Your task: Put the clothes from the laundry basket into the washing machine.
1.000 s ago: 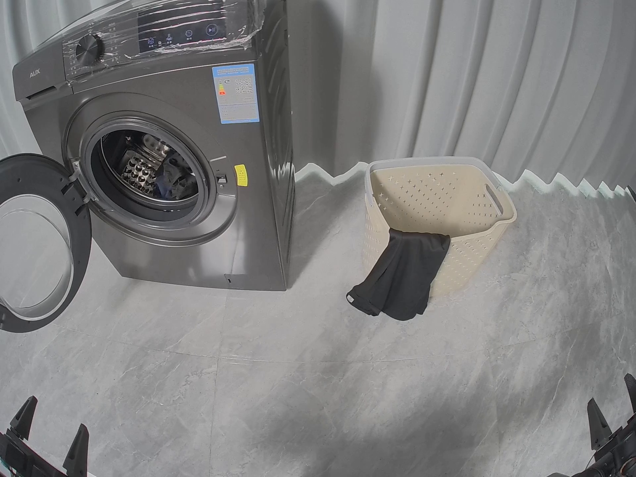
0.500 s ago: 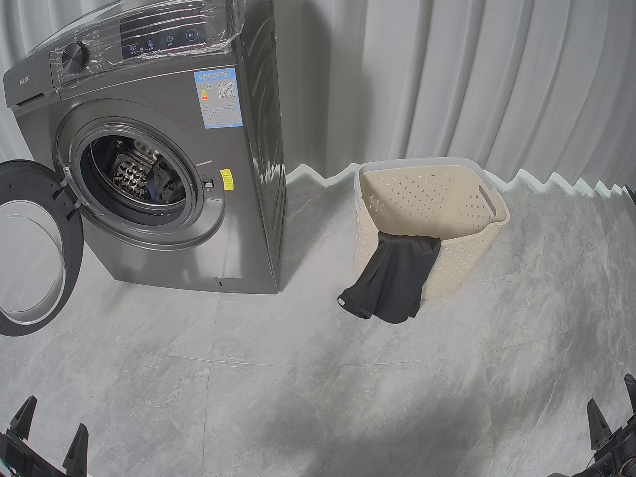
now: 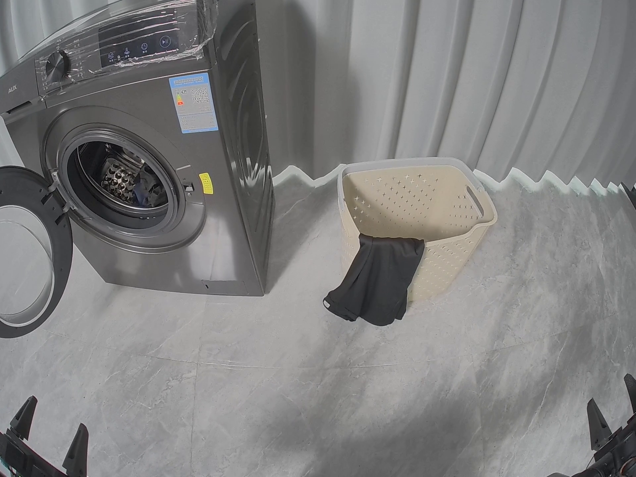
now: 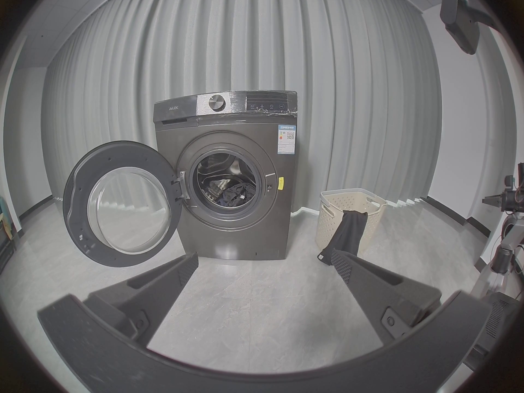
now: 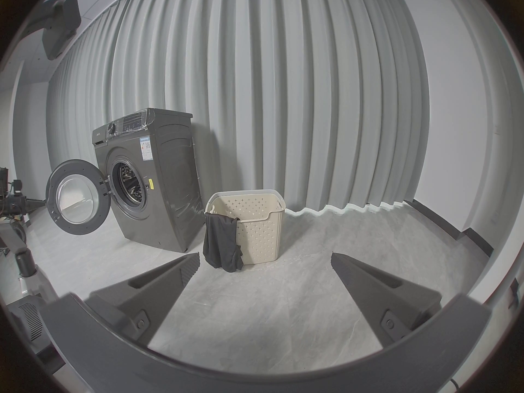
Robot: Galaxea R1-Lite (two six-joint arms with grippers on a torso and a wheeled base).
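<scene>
A cream laundry basket (image 3: pixel 450 173) stands on the floor by the curtain, to the right of a grey washing machine (image 3: pixel 225 187). A black garment (image 3: pixel 377 279) hangs over the basket's front rim down to the floor. The machine's round door (image 3: pixel 30 253) is swung open to the left, and dark clothes (image 4: pixel 232 194) lie in the drum. My left gripper (image 3: pixel 50 428) is low at the near left, open and holding nothing. At the near right my right gripper (image 3: pixel 616 409) is also open with nothing in it, far from the basket (image 5: pixel 256 219) and garment (image 5: pixel 221 244).
Grey marble-look floor (image 3: pixel 318 392) stretches between me and the machine and basket. Pleated white curtains (image 3: pixel 464 61) close off the back. The open door juts out over the floor at the left.
The whole head view has shifted: machine and basket sit further left in the picture, so the camera has turned. Both grippers keep the same place at the bottom corners.
</scene>
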